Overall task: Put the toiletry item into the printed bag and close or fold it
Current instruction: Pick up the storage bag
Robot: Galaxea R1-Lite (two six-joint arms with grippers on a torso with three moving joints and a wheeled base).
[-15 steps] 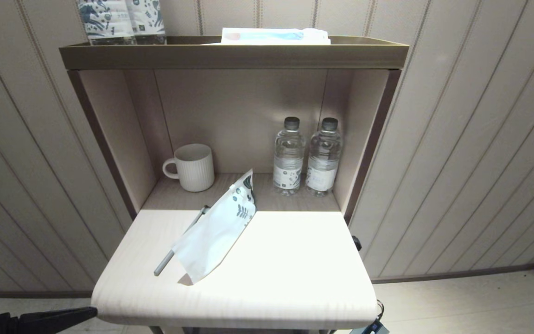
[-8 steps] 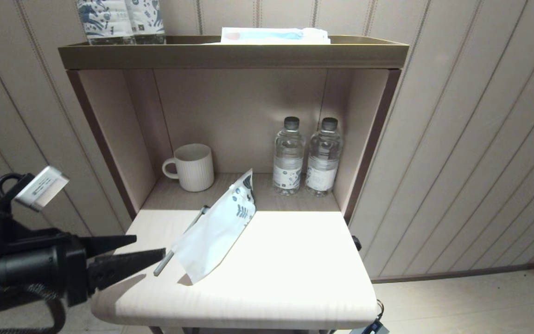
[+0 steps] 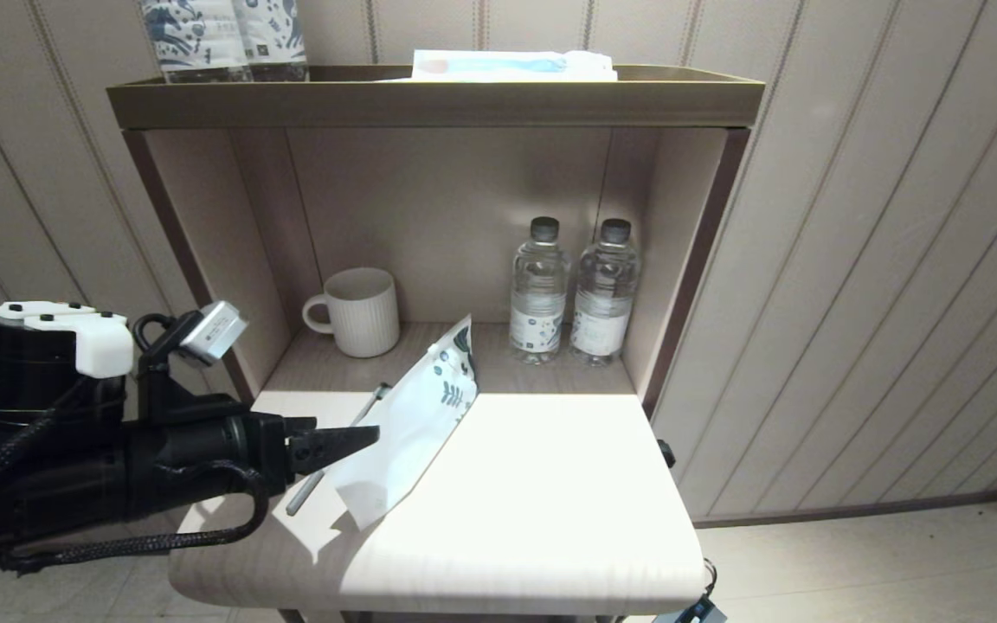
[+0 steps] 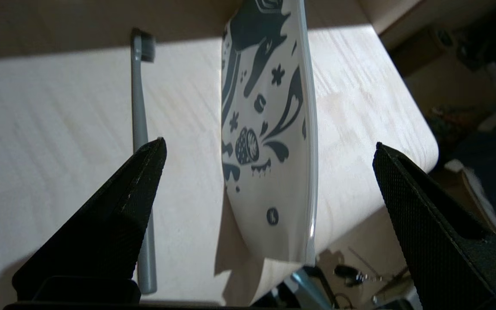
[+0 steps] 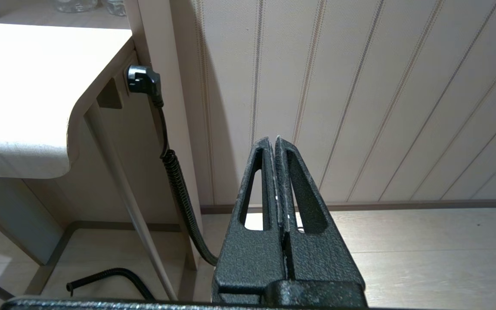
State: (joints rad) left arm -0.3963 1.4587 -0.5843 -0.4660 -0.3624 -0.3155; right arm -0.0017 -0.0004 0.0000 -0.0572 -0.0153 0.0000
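The printed bag [image 3: 412,424], white with dark leaf prints at its far end, stands propped on its edge on the pale table [image 3: 542,502]. The grey toothbrush [image 3: 304,493] lies flat along its left side, bristles toward the shelf. My left gripper [image 3: 369,435] comes in from the left, just above the toothbrush handle, its tips at the bag's near left edge. In the left wrist view the left gripper [image 4: 268,142] is open wide; the bag [image 4: 274,181] shows between the fingers without touching them, and the toothbrush [image 4: 138,107] runs by one finger. My right gripper [image 5: 276,140] is shut and empty, parked low beside the table.
A ribbed white mug [image 3: 358,311] and two water bottles [image 3: 539,290] [image 3: 605,290] stand in the shelf niche behind the bag. Navy-printed packs [image 3: 226,39] and a blue-white packet [image 3: 511,66] sit on the top tray. A plug with coiled cable [image 5: 144,82] hangs at the table's right side.
My left arm came up from the lower left and moved right over the table edge, its tips now at the toothbrush and bag. The bag and toothbrush have not moved.
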